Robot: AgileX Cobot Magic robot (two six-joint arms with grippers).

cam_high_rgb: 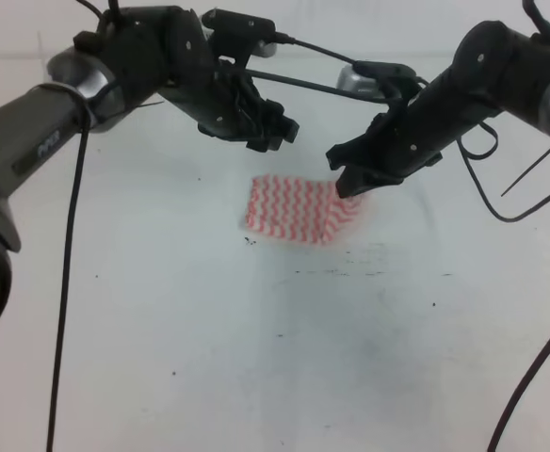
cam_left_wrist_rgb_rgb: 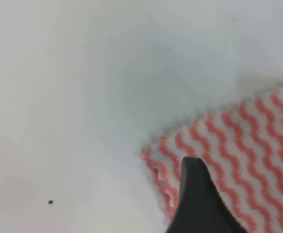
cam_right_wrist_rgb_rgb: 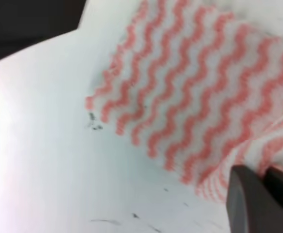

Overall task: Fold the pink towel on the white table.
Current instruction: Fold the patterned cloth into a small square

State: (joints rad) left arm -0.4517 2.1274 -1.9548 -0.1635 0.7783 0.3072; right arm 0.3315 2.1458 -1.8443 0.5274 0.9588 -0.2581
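Near desk (cam_high_rgb: 209, 358) centre: pink towel (cam_high_rgb: 299, 209) lies folded, flat. Right gripper (cam_high_rgb: 350, 185) clamped on towel's right edge, lifting it slightly. Left gripper (cam_high_rgb: 277, 130) hovers above towel's far-left side; jaw state cannot tell.

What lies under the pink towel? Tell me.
The pink towel lies flat on the white table, which shows bare all around it. Whatever is beneath the cloth is covered. The right gripper pinches its right corner.
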